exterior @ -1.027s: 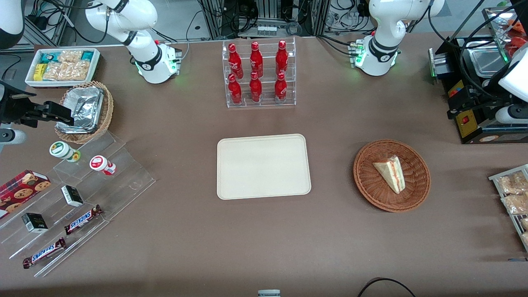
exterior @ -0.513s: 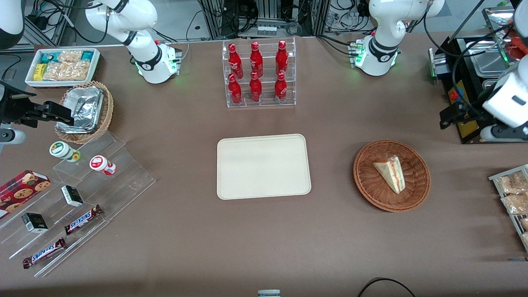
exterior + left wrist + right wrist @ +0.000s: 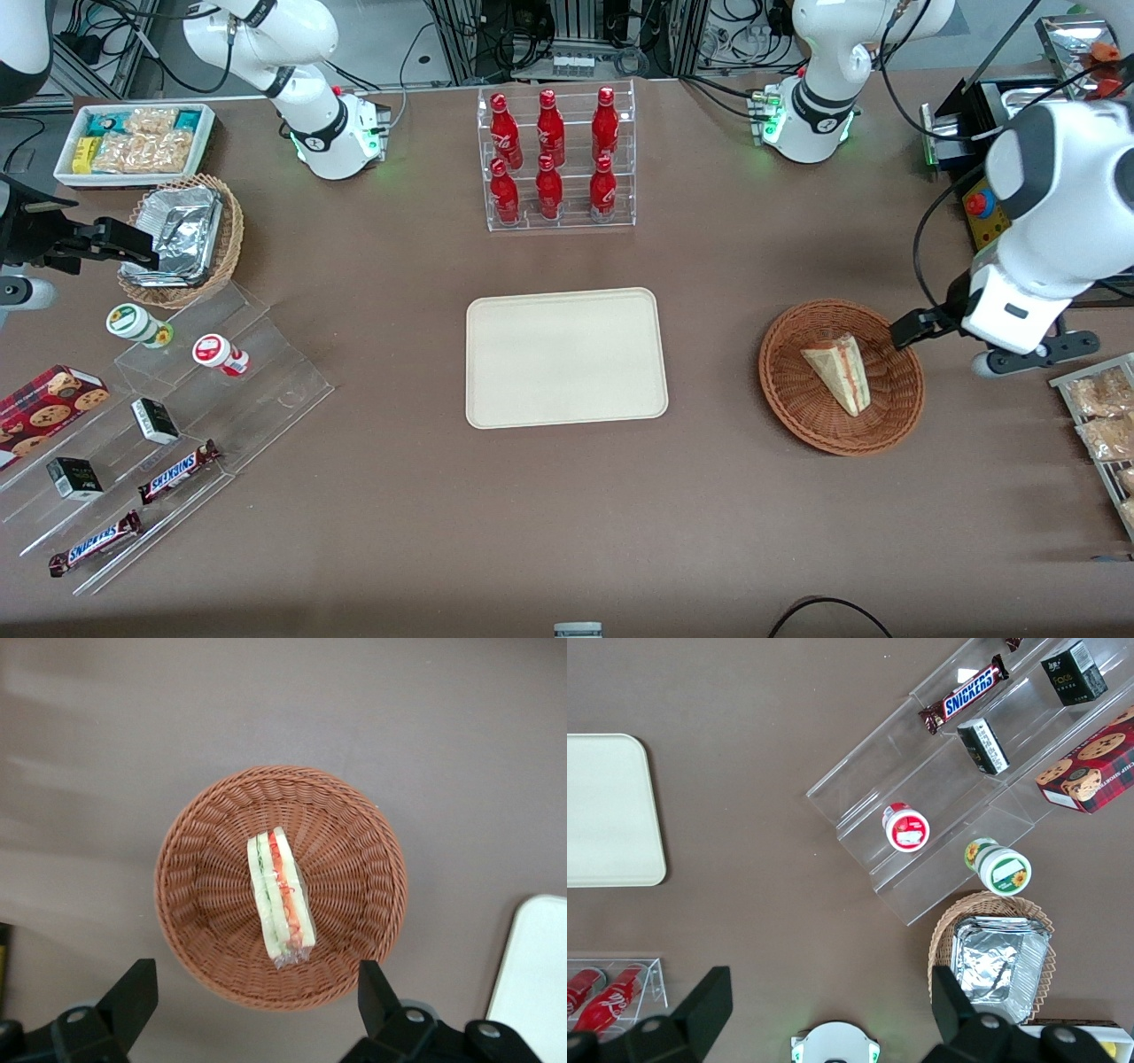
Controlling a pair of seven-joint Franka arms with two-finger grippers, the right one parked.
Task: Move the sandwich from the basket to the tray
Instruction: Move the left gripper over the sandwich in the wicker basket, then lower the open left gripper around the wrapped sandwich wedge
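The sandwich [image 3: 837, 370] [image 3: 280, 899], a pale wedge with red and green layers, lies in the round reddish-brown basket [image 3: 788, 408] [image 3: 195, 904]. The cream tray [image 3: 567, 357] [image 3: 536, 983] lies flat at mid-table, beside the basket toward the parked arm's end, with nothing on it. My left gripper [image 3: 921, 326] [image 3: 255, 997] hangs open above the basket's rim on the working arm's side, well above the table. Its black fingers [image 3: 133, 992] stand wide apart with nothing between them, and the wrist camera looks straight down onto the basket and sandwich.
A clear rack of red bottles [image 3: 556, 159] stands farther from the front camera than the tray. Snack packets [image 3: 1099, 416] and a black machine [image 3: 992, 221] sit at the working arm's end. A stepped acrylic shelf [image 3: 177, 416], a foil-filled tan basket [image 3: 182, 235] and a white bin [image 3: 133, 142] are at the parked arm's end.
The left arm has swung in from the table's end toward the basket, coming nearer the front camera. Its gripper now hangs over the basket's rim. The sandwich has not moved.
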